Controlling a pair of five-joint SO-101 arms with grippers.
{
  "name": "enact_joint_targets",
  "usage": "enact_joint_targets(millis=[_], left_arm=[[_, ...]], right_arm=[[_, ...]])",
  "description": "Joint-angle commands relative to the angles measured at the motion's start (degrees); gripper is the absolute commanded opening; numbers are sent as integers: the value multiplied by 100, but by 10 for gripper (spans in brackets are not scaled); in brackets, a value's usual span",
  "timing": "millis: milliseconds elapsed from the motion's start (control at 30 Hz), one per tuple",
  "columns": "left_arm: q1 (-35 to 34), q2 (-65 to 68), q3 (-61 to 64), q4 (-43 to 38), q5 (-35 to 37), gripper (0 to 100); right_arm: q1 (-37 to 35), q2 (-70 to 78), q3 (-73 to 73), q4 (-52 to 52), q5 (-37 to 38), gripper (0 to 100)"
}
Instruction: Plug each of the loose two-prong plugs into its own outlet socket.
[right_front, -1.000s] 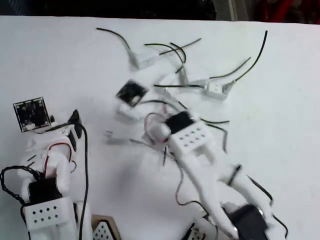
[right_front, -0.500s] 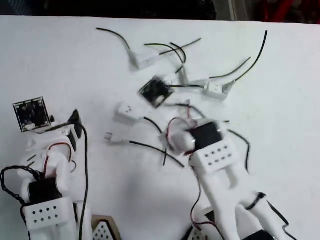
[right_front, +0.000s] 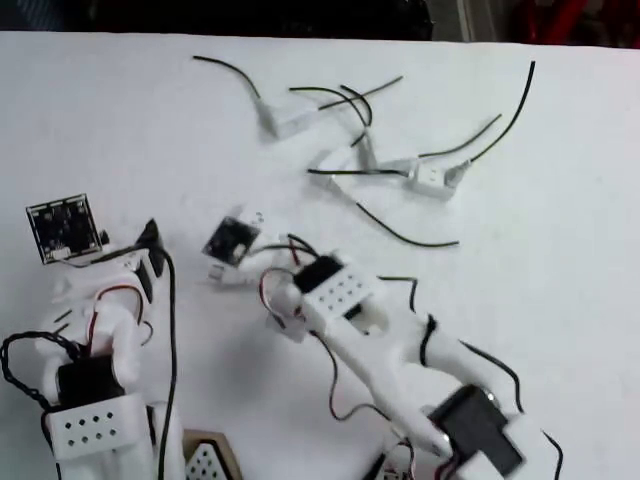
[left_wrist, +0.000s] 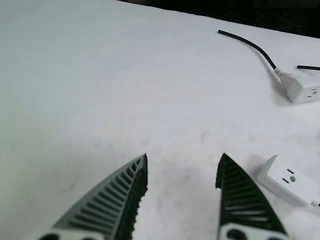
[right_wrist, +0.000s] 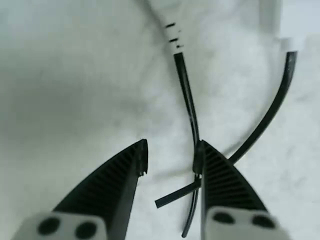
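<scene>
Loose two-prong plug (right_wrist: 165, 17) sits at the top middle of my right wrist view. Its black cord (right_wrist: 187, 100) trails down until it's right against one finger of the right gripper (right_wrist: 171, 146), which is spread wide with nothing pinched. Left gripper (left_wrist: 183, 159) is spread too, over the white table (left_wrist: 100, 75), with an outlet socket (left_wrist: 287, 177) near it at lower right. In the high view's upper middle, a second socket (right_front: 290, 122) and a third socket (right_front: 430, 178) lie among loose cords.

a socket (left_wrist: 287, 180) lies on the desk (left_wrist: 100, 75) just beside the left fingers (left_wrist: 240, 200), a second socket (left_wrist: 305, 91) well beyond. between the right fingers (right_wrist: 222, 185), touching one, lies a cord (right_wrist: 187, 100), its plug (right_wrist: 169, 24) ahead.
</scene>
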Motion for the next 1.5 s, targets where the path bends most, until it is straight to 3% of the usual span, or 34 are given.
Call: enact_joint_targets(millis=[0, 233, 433, 600, 1167, 1333, 1467], left_arm=[[-22, -48, -202, -97, 53, 229], [-22, -48, -202, -97, 53, 229], [-22, -48, -202, -97, 44, 229], [-22, -48, -202, -97, 44, 229], [-22, -48, -202, -97, 44, 229], [-22, -48, -202, -97, 44, 229], [-22, -48, -202, -97, 44, 229]], right_arm=[[-48, 400, -536, -40, 9, 191], [22, 1077, -782, -92, 53, 175], [119, 1103, -782, -251, 70, 16], [488, 242, -738, -119, 70, 17], [2009, -3125, -712, 1965, 536, 17], [1499, -3143, -448, 1912, 431, 80], [927, -2756, -308, 1297, -70, 138]])
